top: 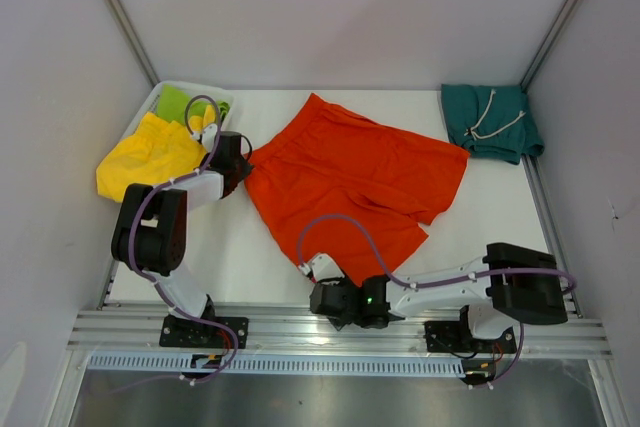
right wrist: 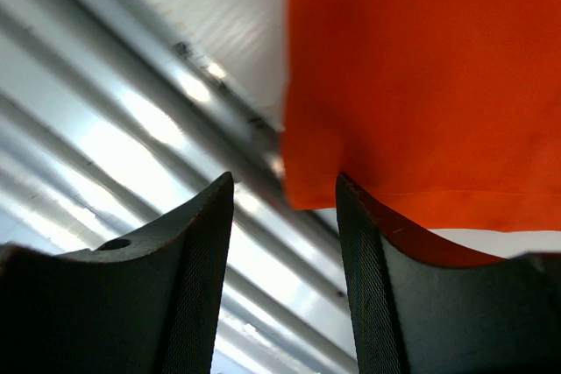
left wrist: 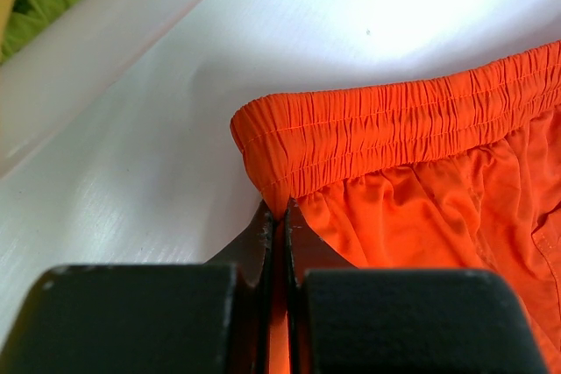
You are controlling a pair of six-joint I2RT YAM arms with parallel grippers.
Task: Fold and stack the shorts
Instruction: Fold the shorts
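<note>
The orange shorts (top: 355,182) lie spread in the middle of the desk (top: 262,247), with the waistband at the far left and one leg running toward the near edge. The left tool (left wrist: 279,216) is clamped on the waistband's corner. The right tool (right wrist: 285,208), jaws apart, sits just before that leg's hem corner (nothing gripped).

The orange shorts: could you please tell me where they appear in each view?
Top external: orange shorts spread across the middle of the white table.
Left wrist: right half; waistband corner pinched in the shut left gripper.
Right wrist: upper right; hem corner just past the open right gripper.
Shared landmark: the white table, bare beside the cloth.
</note>
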